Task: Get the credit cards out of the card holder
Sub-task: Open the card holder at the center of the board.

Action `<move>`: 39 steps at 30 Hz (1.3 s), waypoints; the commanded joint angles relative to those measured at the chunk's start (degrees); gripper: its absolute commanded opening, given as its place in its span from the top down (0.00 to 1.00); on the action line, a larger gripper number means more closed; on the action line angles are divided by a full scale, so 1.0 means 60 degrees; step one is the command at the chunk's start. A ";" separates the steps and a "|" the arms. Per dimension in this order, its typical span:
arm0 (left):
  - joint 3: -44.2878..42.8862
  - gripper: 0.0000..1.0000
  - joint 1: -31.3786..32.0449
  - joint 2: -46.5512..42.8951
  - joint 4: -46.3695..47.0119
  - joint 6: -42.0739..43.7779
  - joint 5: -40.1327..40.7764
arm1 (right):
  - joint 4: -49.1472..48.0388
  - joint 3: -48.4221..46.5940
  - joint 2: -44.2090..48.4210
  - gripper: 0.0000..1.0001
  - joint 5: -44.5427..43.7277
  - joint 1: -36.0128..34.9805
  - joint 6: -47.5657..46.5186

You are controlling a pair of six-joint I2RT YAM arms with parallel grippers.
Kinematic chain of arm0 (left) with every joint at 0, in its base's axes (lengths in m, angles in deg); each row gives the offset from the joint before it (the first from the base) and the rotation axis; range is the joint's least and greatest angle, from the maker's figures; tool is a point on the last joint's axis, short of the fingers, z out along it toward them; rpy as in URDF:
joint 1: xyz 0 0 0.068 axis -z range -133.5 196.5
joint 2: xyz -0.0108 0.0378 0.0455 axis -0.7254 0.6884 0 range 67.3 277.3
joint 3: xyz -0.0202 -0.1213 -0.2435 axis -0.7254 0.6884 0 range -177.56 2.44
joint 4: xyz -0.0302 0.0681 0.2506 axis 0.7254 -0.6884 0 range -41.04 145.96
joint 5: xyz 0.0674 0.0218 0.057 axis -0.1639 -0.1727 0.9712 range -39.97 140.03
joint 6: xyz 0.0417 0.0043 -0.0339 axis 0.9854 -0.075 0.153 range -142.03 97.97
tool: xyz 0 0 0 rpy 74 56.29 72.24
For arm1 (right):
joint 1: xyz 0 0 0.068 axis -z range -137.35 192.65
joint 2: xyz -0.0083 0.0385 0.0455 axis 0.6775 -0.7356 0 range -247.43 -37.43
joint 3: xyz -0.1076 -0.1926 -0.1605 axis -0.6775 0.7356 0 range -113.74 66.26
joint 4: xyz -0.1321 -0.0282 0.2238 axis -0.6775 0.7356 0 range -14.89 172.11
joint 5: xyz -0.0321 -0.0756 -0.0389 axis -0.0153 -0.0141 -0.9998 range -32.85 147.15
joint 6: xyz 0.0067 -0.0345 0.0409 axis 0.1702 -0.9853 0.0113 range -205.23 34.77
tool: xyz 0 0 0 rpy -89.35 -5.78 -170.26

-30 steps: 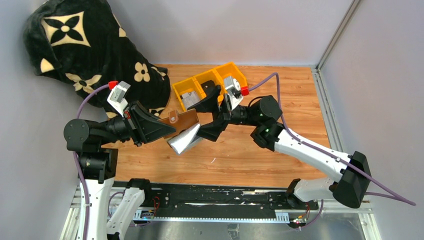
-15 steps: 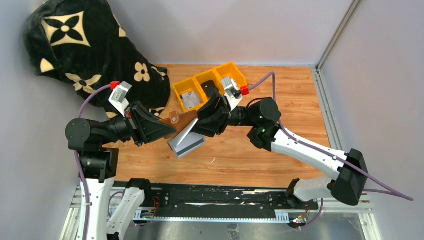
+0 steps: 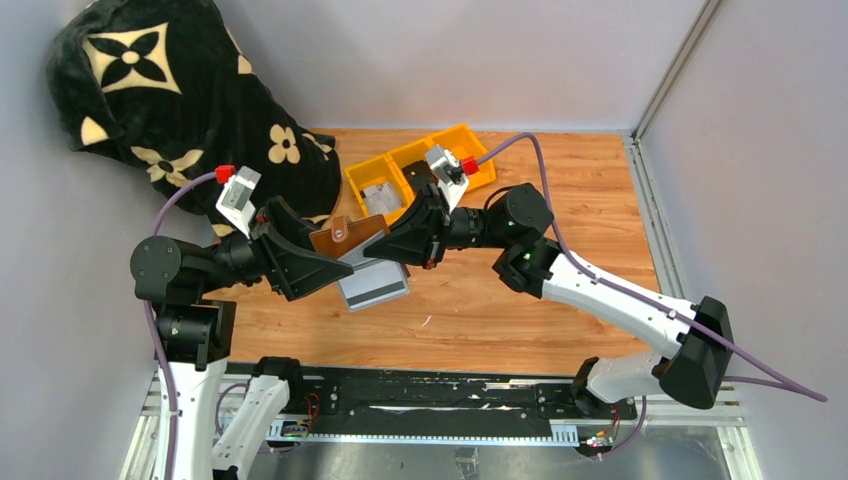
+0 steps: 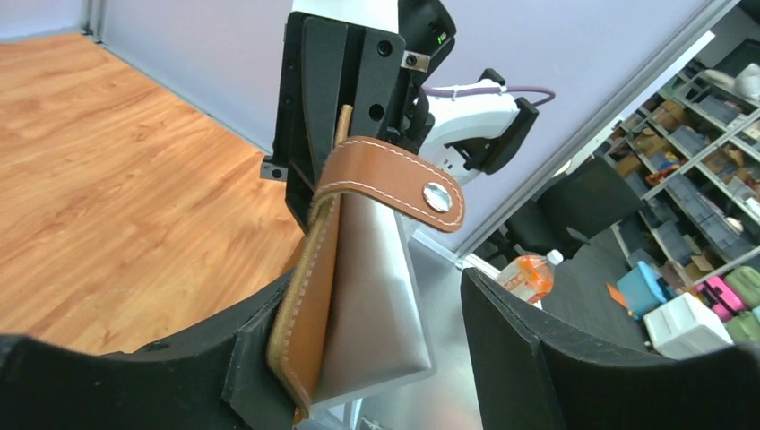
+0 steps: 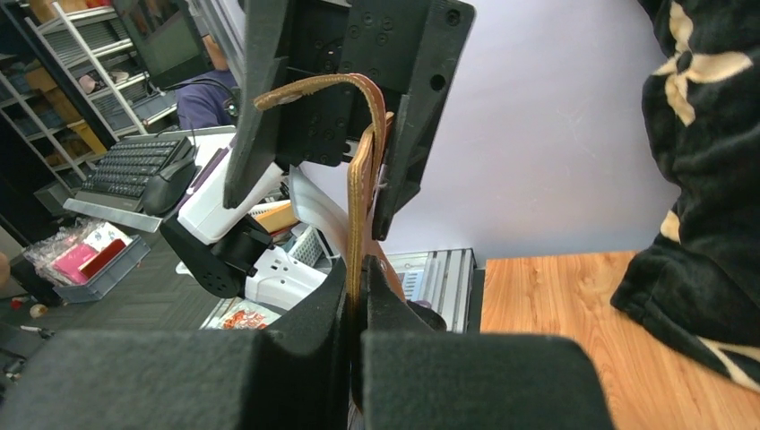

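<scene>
The brown leather card holder (image 3: 345,238) hangs in the air between my two arms, its grey-silver inner case (image 3: 375,285) sagging open below. My right gripper (image 3: 397,245) is shut on the leather flap's edge (image 5: 360,206), seen pinched between its pads (image 5: 314,358). My left gripper (image 3: 322,264) stands open around the holder's lower end. The leather (image 4: 309,296) leans on its left finger (image 4: 251,358), and the right finger (image 4: 538,349) is apart from the silver face (image 4: 376,296). The snap tab (image 4: 399,179) curls over the top. A grey credit card with a dark stripe shows in the open holder.
A yellow three-compartment tray (image 3: 462,135) sits behind the right arm, with grey items in its left compartment (image 3: 378,197). A black blanket with cream flowers (image 3: 170,90) fills the far left corner. Wooden table (image 3: 560,210) lies below, with walls close on three sides.
My right gripper moved left and shut on the holder's leather flap. My left gripper, shut on the holder before, has opened. The silver case swung down and flatter.
</scene>
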 commanded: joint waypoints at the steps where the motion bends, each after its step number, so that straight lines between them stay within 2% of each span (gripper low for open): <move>1: -0.0176 0.33 0.0046 -0.0286 -0.0672 0.0741 0.0074 | 0.0885 -0.0519 0.0447 1.00 -0.0571 -0.0102 -0.0052; 4: -0.0125 0.34 0.0036 -0.0552 -0.0890 0.1180 0.0367 | 0.1087 -0.0539 0.0585 1.00 -0.0762 -0.0099 0.0012; 6: -0.0214 0.38 0.0039 -0.0686 -0.1399 0.1793 0.0790 | 0.1072 -0.0594 0.0548 1.00 -0.0695 -0.0104 0.0234; 9: -0.0314 0.54 0.0048 -0.0769 -0.1981 0.2521 0.1379 | 0.0965 -0.0650 0.0389 1.00 -0.0562 -0.0104 0.0601; 14: -0.0430 0.75 0.0035 -0.0977 -0.2890 0.3664 0.2454 | 0.0856 -0.0573 0.0338 1.00 -0.0554 -0.0120 0.0818; 19: -0.0400 0.93 0.0046 -0.1187 -0.2858 0.3902 0.3252 | 0.0977 -0.0594 0.0271 1.00 -0.0453 -0.0204 0.0767; 21: -0.0341 0.99 0.0044 -0.1130 -0.2738 0.3722 0.3075 | 0.1095 -0.0673 0.0178 0.96 -0.0274 -0.0222 0.0747; 22: -0.0327 1.00 0.0043 -0.1068 -0.2724 0.3664 0.2854 | 0.1190 -0.0736 0.0122 0.89 -0.0133 -0.0223 0.0721; 23: -0.0300 1.00 0.0041 -0.0987 -0.2690 0.3587 0.2367 | 0.1326 -0.0851 0.0039 0.73 0.0100 -0.0223 0.0580; 26: -0.0137 1.00 0.0038 -0.0679 -0.2604 0.3346 0.0928 | 0.2848 -0.1558 -0.0101 0.50 0.0615 -0.0210 -0.0421; 28: -0.0190 1.00 0.0041 -0.0487 -0.3299 0.3806 0.0422 | 0.4346 -0.2330 -0.0340 0.42 0.1138 -0.0208 -0.1356; 30: -0.0359 1.00 0.0045 -0.0310 -0.4012 0.4451 0.0033 | 0.5839 -0.3073 -0.0688 0.40 0.1721 -0.0213 -0.2185; 34: -0.0535 1.00 0.0038 -0.0180 -0.4374 0.4786 -0.0334 | 0.8823 -0.4321 -0.1259 0.40 0.2397 -0.0223 -0.3686; 39: -0.0573 1.00 0.0042 -0.0112 -0.4405 0.4853 -0.0568 | 1.0398 -0.4985 -0.1343 0.40 0.2443 -0.0223 -0.5137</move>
